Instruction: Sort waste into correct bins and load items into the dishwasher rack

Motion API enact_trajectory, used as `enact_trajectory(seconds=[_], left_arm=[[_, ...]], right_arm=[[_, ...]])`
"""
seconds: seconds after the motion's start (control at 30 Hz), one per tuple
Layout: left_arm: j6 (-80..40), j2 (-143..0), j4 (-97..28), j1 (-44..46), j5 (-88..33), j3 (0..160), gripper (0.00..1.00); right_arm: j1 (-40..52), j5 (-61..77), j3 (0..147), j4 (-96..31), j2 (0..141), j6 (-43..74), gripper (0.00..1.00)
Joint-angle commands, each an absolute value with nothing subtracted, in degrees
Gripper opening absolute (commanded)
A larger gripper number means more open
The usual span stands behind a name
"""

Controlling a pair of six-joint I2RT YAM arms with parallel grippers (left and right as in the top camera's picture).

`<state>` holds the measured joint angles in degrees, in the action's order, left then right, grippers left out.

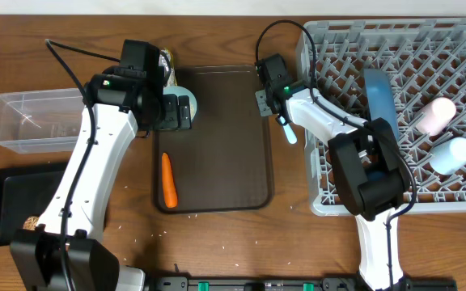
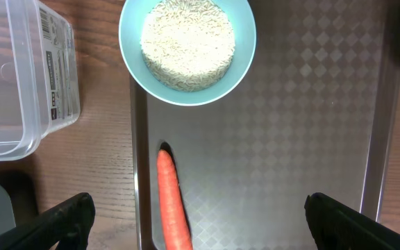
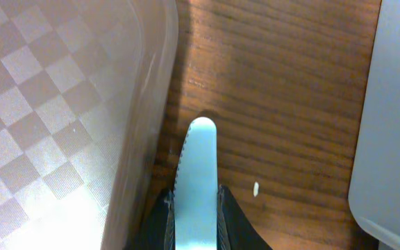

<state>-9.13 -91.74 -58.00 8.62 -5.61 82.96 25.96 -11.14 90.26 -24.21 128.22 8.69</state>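
**Overhead view.** The left gripper (image 1: pixel 181 109) is positioned over the upper left corner of the serving tray (image 1: pixel 225 162), directly above the bowl (image 1: pixel 186 102). Its opening cannot be judged from this view. The carrot (image 1: pixel 168 179) is laid along the tray's left edge, lower in the frame. The right gripper (image 1: pixel 285 123) is located in the strip between the tray and the dishwasher rack (image 1: pixel 330 194), and the knife (image 1: pixel 288 132) is carried in it. The clear tub (image 1: pixel 23 121) is found at upper left and the black tray (image 1: pixel 6 202) at lower left.

**Left wrist view.** The fingers (image 2: pixel 64 221) are spread wide at the bottom corners, and nothing is held. The bowl (image 2: pixel 245 42) is seen at top centre. It appears pale blue here and is filled with a mound of rice (image 2: pixel 186 42). The carrot (image 2: pixel 173 201), slim and smooth, is seen below it. If the bowl is tipped during lifting, rice is likely to be scattered over the tray. Only a thin rim is offered for gripping.

**Right wrist view.** The knife (image 3: pixel 200 167) is pinched by its handle between closed fingers (image 3: pixel 162 222). Its rounded pale end is pointed up the frame over the bare table (image 3: pixel 276 83). The handle looks smooth and narrow, so pivoting or slipping is to be expected under a quick swing. If the knife is released flat, it may drop through the rack lattice.
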Motion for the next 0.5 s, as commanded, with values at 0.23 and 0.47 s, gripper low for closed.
enact_trajectory(seconds=[0.23, 0.47], left_arm=[[-8.6, -92.1, -58.0, 8.3, -4.9, 82.8, 0.98], [-8.6, -92.1, -58.0, 8.3, -4.9, 82.8, 0.98]], right_arm=[[25.0, -10.0, 89.6, -29.4, 122.8, 8.5, 0.04], [25.0, -10.0, 89.6, -31.4, 120.6, 9.3, 0.11]])
